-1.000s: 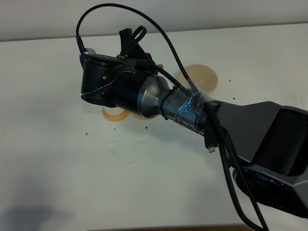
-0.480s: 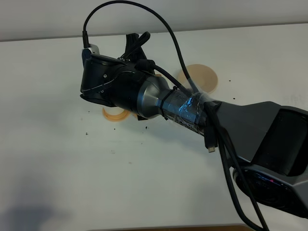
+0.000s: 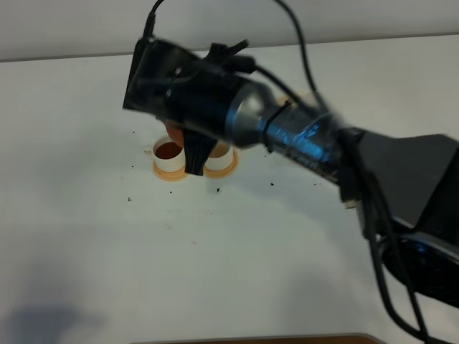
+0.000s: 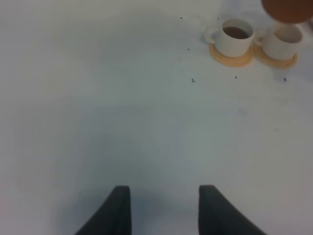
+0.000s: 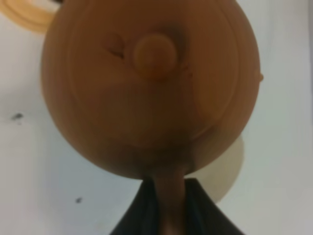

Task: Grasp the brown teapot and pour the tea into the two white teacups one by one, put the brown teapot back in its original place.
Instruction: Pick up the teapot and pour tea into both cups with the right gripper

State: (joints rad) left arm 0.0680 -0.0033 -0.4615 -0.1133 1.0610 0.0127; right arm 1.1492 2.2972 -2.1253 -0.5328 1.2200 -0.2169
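Observation:
The brown teapot fills the right wrist view, lid knob toward the camera. My right gripper is shut on its loop handle. In the high view my right gripper hangs over the two white teacups and the arm hides most of the pot. The left teacup holds dark tea. The right teacup is partly covered, but what I can see of its inside looks pale. Both teacups show in the left wrist view with the teapot just above the right one. My left gripper stands open over bare table, far from them.
Each cup stands on a small orange-tan coaster. A pale cream disc peeks out from under the teapot in the right wrist view. Dark specks dot the white table. The right arm spans the right half of the table.
The right arm's wrist has swung up and toward the back, uncovering both cups, which it hid before. The teapot moved with it. The left gripper has no earlier frame.

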